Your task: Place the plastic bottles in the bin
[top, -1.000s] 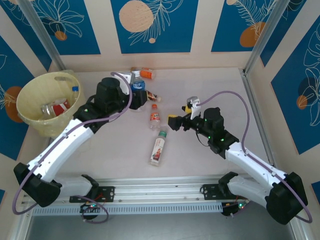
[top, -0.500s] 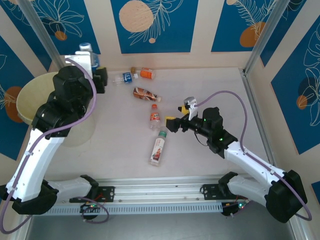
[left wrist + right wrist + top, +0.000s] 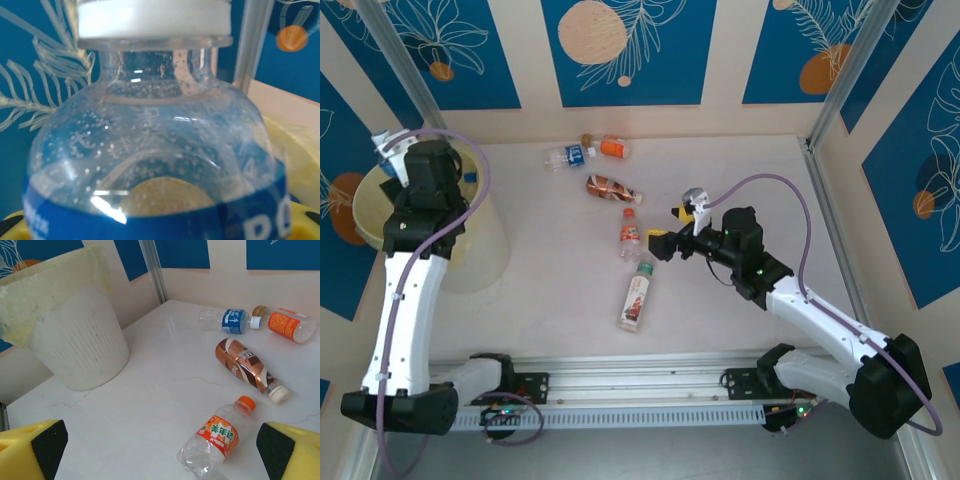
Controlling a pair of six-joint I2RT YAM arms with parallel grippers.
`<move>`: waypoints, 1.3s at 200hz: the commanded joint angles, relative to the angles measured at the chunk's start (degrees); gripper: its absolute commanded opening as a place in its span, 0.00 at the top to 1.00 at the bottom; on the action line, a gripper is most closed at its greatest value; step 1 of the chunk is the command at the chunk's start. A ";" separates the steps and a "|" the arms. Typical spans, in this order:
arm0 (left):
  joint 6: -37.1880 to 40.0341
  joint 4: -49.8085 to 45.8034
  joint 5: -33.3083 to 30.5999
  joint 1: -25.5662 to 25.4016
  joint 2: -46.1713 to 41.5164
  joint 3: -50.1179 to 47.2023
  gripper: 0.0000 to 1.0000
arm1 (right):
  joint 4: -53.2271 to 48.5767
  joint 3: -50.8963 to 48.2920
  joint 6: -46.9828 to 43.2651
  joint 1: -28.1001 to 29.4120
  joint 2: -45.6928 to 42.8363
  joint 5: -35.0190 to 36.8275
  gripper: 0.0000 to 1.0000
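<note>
Bottle with blue label sits gripped in my left claw by the bin; I'd centre it, then let go. Right claw open, empty.

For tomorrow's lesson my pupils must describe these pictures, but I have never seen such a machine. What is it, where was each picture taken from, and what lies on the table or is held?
These are two white robot arms bolted at a table's near edge, each ending in a two-finger tool. One picture looks down from above; the other two come from cameras on the wrists. The left tool, over the large round pale-yellow plastic bin, grips a clear plastic bottle with a blue label and white cap. The right tool is open and empty. Five small plastic bottles lie on the pale table: a blue-labelled one, an orange-labelled one, a coppery brown one, an orange-capped one and a green-capped one.
</note>
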 commanded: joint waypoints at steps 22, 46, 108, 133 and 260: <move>-16.34 -5.71 8.63 10.30 0.69 -0.67 1.00 | -2.46 2.55 -0.51 1.19 0.13 -0.16 0.01; -21.95 -11.10 8.95 11.65 3.33 0.71 0.98 | -2.36 2.64 -0.21 1.57 0.29 0.50 0.01; -28.68 -17.05 12.45 15.08 6.63 -0.26 0.56 | -3.94 5.27 -0.85 2.45 2.29 0.58 0.01; -27.76 -15.21 11.02 15.18 4.63 -0.81 0.13 | -4.66 6.34 -1.16 2.82 3.27 0.50 0.01; -23.67 -13.01 20.52 15.00 -0.22 4.87 0.00 | -5.78 8.42 -1.21 4.29 6.19 4.80 0.01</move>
